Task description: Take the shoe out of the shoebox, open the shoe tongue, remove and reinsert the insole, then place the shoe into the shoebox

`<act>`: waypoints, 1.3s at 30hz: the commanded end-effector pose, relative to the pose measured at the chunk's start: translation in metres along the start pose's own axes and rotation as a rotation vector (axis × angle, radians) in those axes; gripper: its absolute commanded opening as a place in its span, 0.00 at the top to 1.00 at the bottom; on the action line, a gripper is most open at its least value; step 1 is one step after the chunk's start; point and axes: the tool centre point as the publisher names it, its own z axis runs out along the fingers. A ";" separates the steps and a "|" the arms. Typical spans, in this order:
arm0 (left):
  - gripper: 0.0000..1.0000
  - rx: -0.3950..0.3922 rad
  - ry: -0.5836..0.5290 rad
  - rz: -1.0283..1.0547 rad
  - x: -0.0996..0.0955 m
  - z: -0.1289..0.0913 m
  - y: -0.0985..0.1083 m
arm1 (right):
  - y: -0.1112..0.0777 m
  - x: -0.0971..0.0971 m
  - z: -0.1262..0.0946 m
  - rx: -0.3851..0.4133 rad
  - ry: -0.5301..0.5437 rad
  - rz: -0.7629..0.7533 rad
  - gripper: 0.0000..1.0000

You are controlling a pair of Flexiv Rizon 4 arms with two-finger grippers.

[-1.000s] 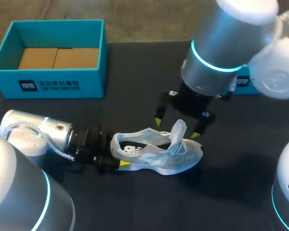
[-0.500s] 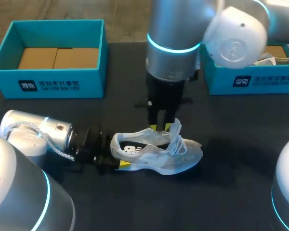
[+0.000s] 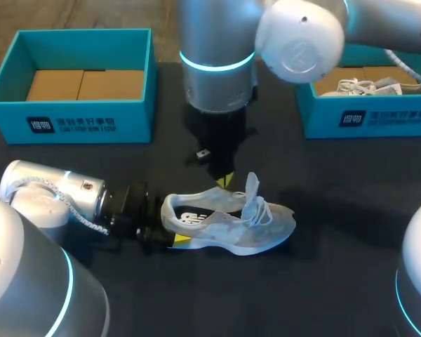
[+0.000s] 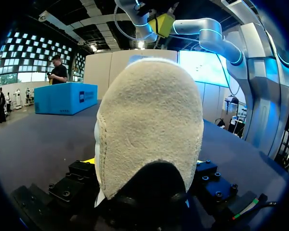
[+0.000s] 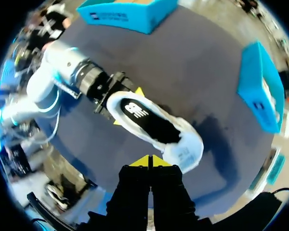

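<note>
Right pincer (image 3: 225, 180) farther left, above shoe (image 3: 228, 226) collar.

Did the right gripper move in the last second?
Yes. In the head view the right gripper shifted left, from over the shoe's laces to behind its opening, nearer the left box.

count | white shoe (image 3: 228, 225) — 2 | teal shoebox (image 3: 84, 119) — 2 | robot arm (image 3: 217, 42) — 2 | yellow-tipped claw (image 5: 148, 162) — 2

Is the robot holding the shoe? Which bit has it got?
Yes. The left gripper holds the white shoe by its heel, one finger on each side. The right gripper is shut above the shoe, holding nothing.
</note>
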 end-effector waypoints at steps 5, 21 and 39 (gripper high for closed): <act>1.00 0.000 -0.001 0.000 -0.001 0.000 0.006 | 0.012 0.006 0.020 -0.131 -0.027 -0.371 1.00; 1.00 0.000 -0.001 0.000 -0.001 0.000 0.006 | 0.019 0.008 0.028 -0.124 -0.087 -0.624 1.00; 1.00 0.000 -0.001 0.000 -0.001 0.000 0.006 | 0.050 0.000 0.090 -0.154 -0.092 -0.697 1.00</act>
